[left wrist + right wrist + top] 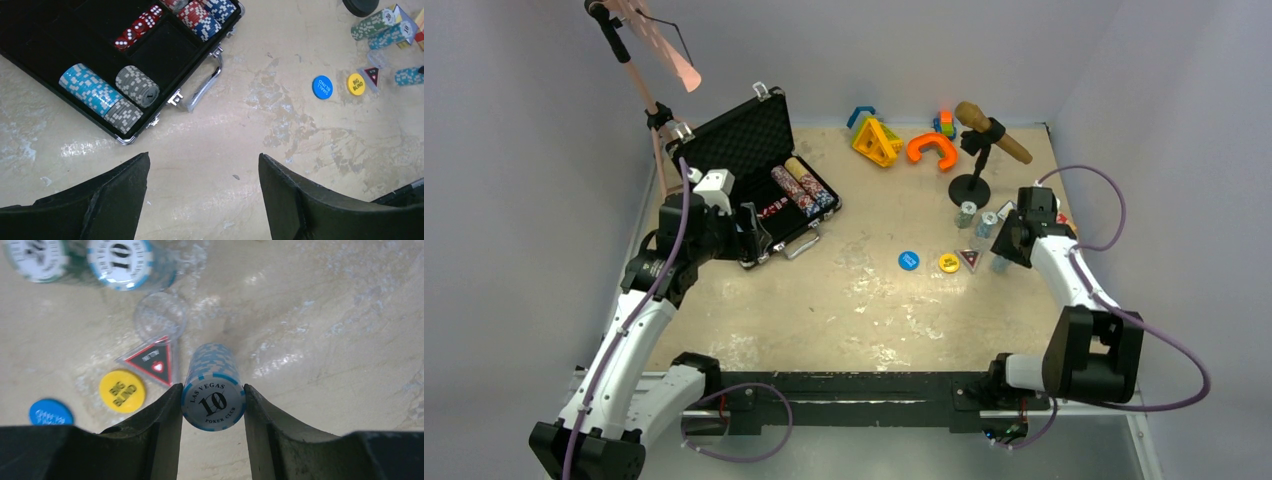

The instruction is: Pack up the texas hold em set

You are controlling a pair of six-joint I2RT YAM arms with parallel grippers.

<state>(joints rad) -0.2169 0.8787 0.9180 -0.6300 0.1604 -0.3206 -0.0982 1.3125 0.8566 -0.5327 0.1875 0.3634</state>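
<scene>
The black briefcase (754, 150) lies open at the left, with blue, grey and red chip stacks (95, 92) and red dice in its tray (165, 50). My left gripper (204, 162) hangs open above bare table just in front of the case, with nothing in it. My right gripper (212, 386) is shut on a light blue "10" chip stack (212, 407), one finger pressed on each side. A blue disc (908, 260), a yellow disc (948, 262) and a triangular card (152, 360) lie just left of it. Beyond stand a green stack (37, 255) and a blue stack (122, 262).
A brown microphone on a black stand (984, 140) stands behind the right gripper. An orange arch (932, 148) and yellow and blue toy shapes (876, 140) lie along the back wall. A clear round cap (160, 315) rests between the loose stacks and the card.
</scene>
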